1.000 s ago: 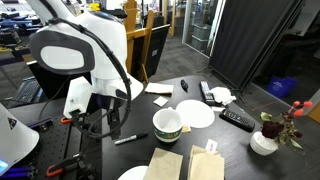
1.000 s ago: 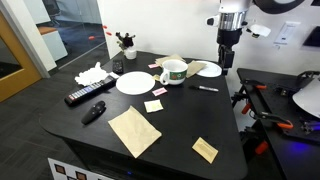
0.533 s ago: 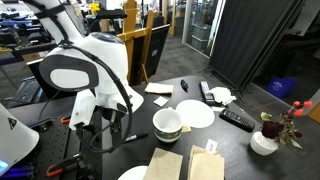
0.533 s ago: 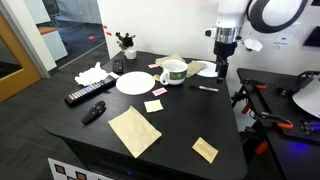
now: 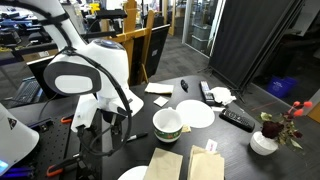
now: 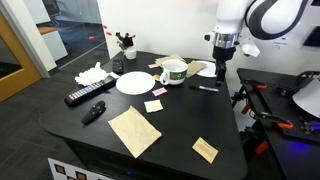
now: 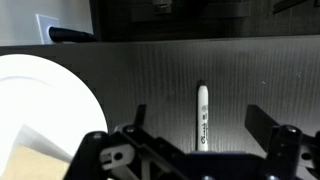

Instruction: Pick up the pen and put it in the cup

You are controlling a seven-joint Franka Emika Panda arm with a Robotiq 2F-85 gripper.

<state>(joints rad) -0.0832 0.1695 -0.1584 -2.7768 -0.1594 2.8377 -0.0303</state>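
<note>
Black Robotiq gripper point(image 7: 197, 120): jaws spread wide, empty. Slim dark-and-white pen point(image 7: 202, 117) lies flat between them, crosswise to their closing line, apparently framed for grasping. Squat white green-banded cup point(image 6: 174, 72) stands well outside the jaws.

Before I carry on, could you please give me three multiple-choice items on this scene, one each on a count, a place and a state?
1. How many white plates are on the table? A one; B two; C four.
2. Where does the pen lie? A on a plate; B on the bare table; C on the floor.
3. How is the claw? A open; B shut on the pen; C shut on a plate.
Key: 1 B, both exterior views show two; 2 B, it lies on the dark tabletop beside a plate; 3 A, the wrist view shows its fingers apart, with the pen below and between them.
</note>
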